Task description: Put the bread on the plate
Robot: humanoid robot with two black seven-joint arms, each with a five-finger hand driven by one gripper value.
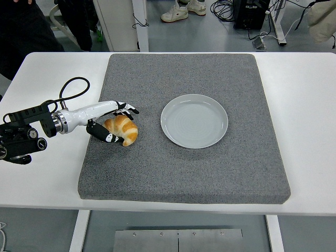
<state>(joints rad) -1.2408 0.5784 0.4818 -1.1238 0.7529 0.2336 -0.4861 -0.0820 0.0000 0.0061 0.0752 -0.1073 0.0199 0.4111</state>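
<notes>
Beyond the white bench [304, 105] lies grey floor [210, 37], with cables [223, 8] and white shoes [184, 9].

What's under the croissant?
The croissant lies on the grey mat, with the left hand closing around it. The mat right beneath it is hidden. The plate sits apart, empty.

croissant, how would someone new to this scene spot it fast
Find the grey mat covering the white table. Left of the pale round plate, near the mat's left edge, the left hand closes around the croissant, the only golden-brown thing there.
</notes>
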